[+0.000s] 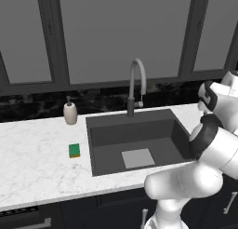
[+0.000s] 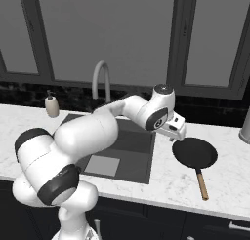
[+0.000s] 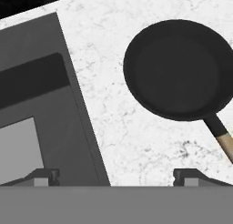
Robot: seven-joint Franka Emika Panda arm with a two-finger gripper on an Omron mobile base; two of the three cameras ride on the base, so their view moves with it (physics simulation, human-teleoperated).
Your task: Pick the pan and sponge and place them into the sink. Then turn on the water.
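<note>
Hand (image 2: pixel 177 136) wide apart and holding nothing, I have it hovering over the counter (image 2: pixel 166 183) between the sink's right edge and the pan. From the hand view both tips sit far apart at the bottom of the picture, one over the sink's rim, the other over bare marble.

Working left to right: the soap dispenser (image 1: pixel 70 112) stands at the back of the counter, and the sponge (image 1: pixel 74 150) lies flat just left of the sink (image 1: pixel 107 130), untouched. The sink itself holds nothing but the light patch on its floor. The faucet (image 1: pixel 136 84) arches over the back rim, and I see no stream coming from it. Right of the sink, the pan (image 2: pixel 194 153) rests flat on the counter, its wooden handle pointing towards the front edge.

By my reading, nothing is finished yet: pan and sponge both need lifting into the sink, then the water. I judge the pan is the first target.
</note>
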